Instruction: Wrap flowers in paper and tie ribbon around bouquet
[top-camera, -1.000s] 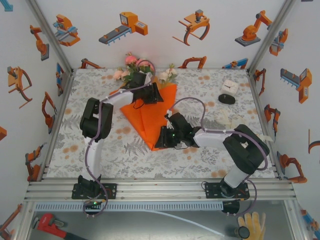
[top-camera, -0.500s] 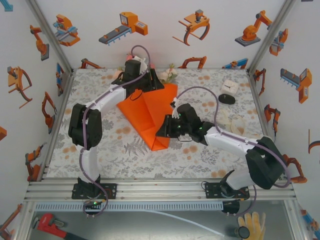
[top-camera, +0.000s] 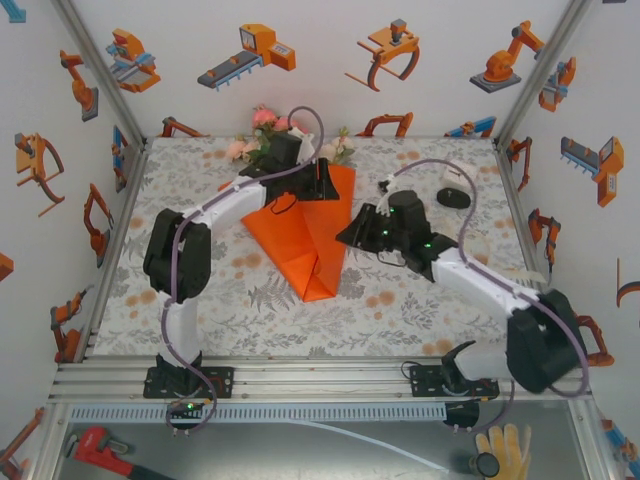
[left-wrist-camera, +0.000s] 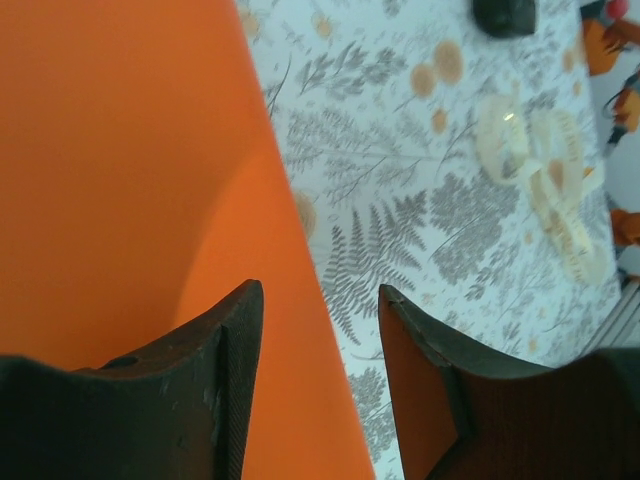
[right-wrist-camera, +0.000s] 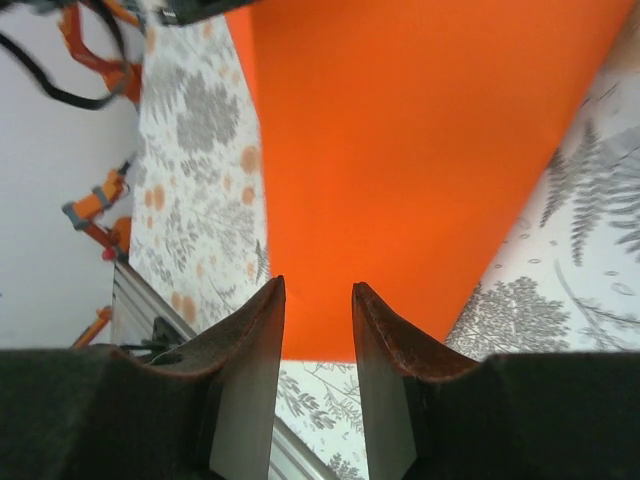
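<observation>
Centre of the table (top-camera: 135, 295) was blocked. The orange paper (top-camera: 310, 240) lay across it, with the flowers (top-camera: 262, 125) crowding the back wall. The left arm (top-camera: 228, 200) stretched over the paper's far corner, and the right arm (top-camera: 480, 285) slanted in from the near right, closing that side. Right of the paper sat the ribbon (left-wrist-camera: 545, 170), a black disc (top-camera: 455, 198) and a white box (top-camera: 462, 172). Bare cloth ran down the left edge and across the front below the paper's tip, so there was room to pass.

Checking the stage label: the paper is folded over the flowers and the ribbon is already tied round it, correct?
No. The paper is folded over the flowers, but the ribbon is not tied round it: the left wrist view shows it lying loose on the cloth, apart from the paper.
</observation>
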